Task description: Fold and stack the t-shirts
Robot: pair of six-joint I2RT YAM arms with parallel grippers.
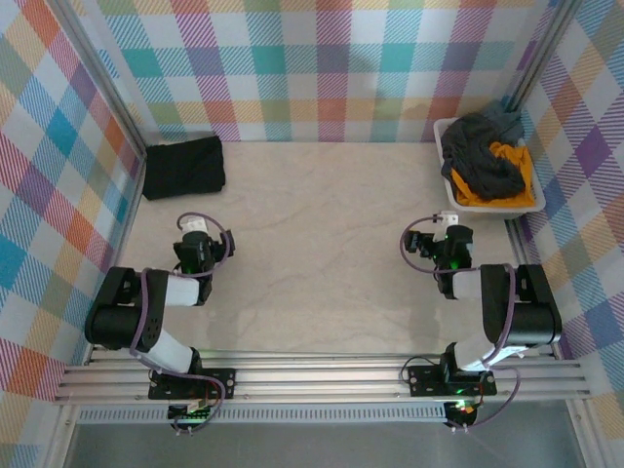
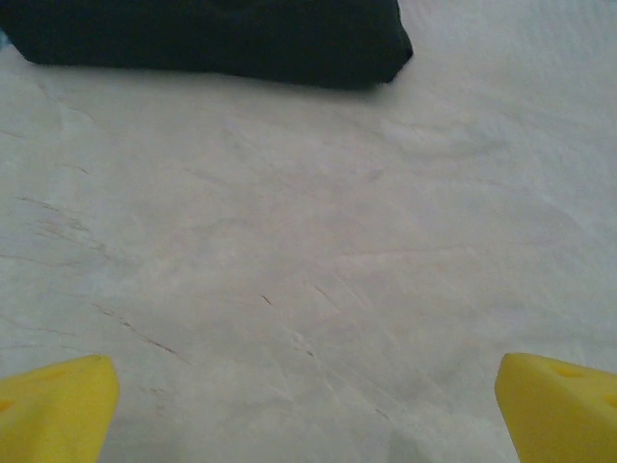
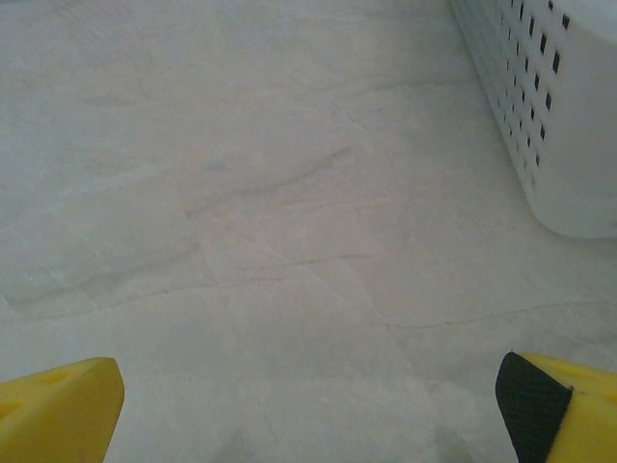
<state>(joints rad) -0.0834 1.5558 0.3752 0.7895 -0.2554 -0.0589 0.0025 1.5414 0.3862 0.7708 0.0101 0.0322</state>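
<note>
**Both arms over the bare table, with the shirts at the two far corners.** The left gripper (image 1: 195,226) is shown with its jaws spread wide and nothing between them. The right gripper (image 1: 447,220) is likewise released and empty. A black t-shirt (image 1: 183,167) is laid folded and flat at the far left corner of the table (image 1: 322,214). It is presumably placed there as the base of the stack. In the left wrist view it is seen ahead of the left gripper and well apart from it.

The white tub (image 1: 439,132) is set at the far right corner against the wall — near the right gripper, ahead and to its right. Its perforated wall is seen in the right wrist view. In it a dark grey t-shirt (image 1: 487,161) is heaped, crumpled, over an orange-yellow t-shirt (image 1: 499,192). Both are unfolded, and whether more lie beneath cannot be told. The tub is judged to serve as the supply and the left corner as the place of delivery — most of the folding is judged not yet done.
</note>
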